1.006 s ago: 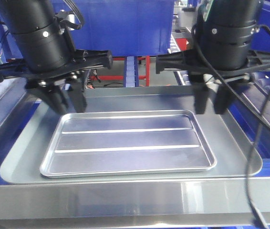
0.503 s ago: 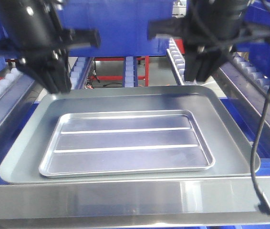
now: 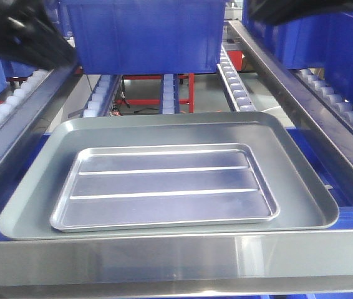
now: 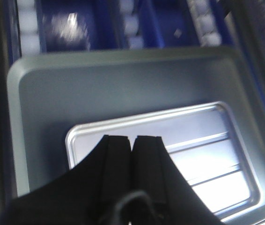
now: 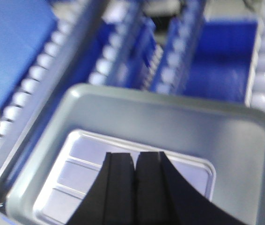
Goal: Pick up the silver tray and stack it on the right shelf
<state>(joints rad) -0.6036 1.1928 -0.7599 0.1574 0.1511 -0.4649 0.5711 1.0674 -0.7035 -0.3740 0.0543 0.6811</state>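
Steel racking is filling your front view, and nearest to you the right shelf's broad shiny front lip is running across the bottom of the picture. Just behind that lip you are seeing the larger grey tray lying flat on the shelf, and the silver tray is sitting inside it, toward the front, its two long ridges running side to side. Nothing is touching the silver tray.

Above it, from the left wrist camera, you are looking down on the left gripper, whose two black fingers are pressed together with only a thin seam between them and nothing held. The right gripper is showing the same from its own wrist camera: fingers closed against each other, empty, hanging over the silver tray's far edge.

Farther back, white roller tracks are sloping up between the side rails, and a blue bin is resting on the rollers beyond the grey tray. At the upper corners you are catching only dark, blurred parts of the two arms.
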